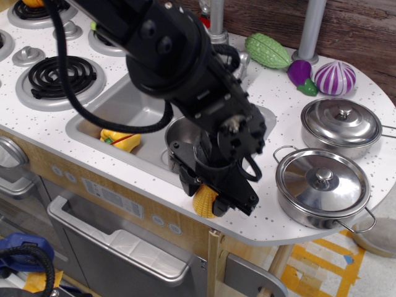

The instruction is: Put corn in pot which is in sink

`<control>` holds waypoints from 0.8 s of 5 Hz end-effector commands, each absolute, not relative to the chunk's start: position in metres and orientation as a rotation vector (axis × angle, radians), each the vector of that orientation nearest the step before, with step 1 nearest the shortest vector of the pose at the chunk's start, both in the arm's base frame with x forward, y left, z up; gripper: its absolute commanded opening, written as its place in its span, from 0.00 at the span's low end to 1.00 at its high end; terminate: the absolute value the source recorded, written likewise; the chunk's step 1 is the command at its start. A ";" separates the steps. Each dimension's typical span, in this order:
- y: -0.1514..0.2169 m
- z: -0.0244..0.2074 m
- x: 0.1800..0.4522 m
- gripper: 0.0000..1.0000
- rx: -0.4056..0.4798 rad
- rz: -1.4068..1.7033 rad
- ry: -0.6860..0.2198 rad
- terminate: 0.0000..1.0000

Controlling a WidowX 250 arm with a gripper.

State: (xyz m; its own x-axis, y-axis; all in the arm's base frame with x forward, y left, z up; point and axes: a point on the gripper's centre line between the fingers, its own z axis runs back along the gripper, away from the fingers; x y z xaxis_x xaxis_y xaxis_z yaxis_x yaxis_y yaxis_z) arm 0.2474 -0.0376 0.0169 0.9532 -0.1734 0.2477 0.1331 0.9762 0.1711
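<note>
Yellow corn sits between the black fingers, apparently pinched at the table edge; a loose pinch could knock it off, missing the pot.

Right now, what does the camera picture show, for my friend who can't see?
A black robot gripper has its jaws around a yellow toy corn on the counter's front edge, beside a steel pot in the grey sink. Two lidded pots sit to the right.
</note>
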 end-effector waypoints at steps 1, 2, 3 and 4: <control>-0.026 0.043 0.262 0.00 0.128 -0.183 -0.291 0.00; -0.007 0.060 0.274 0.00 0.162 -0.243 -0.297 0.00; 0.009 0.071 0.293 0.00 0.231 -0.288 -0.325 0.00; 0.028 0.068 0.320 0.00 0.298 -0.341 -0.400 0.00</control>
State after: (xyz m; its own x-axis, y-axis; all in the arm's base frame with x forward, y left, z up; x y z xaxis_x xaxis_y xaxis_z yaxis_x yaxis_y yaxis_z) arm 0.3265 0.0306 0.0526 0.8562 -0.4077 0.3172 0.2992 0.8919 0.3390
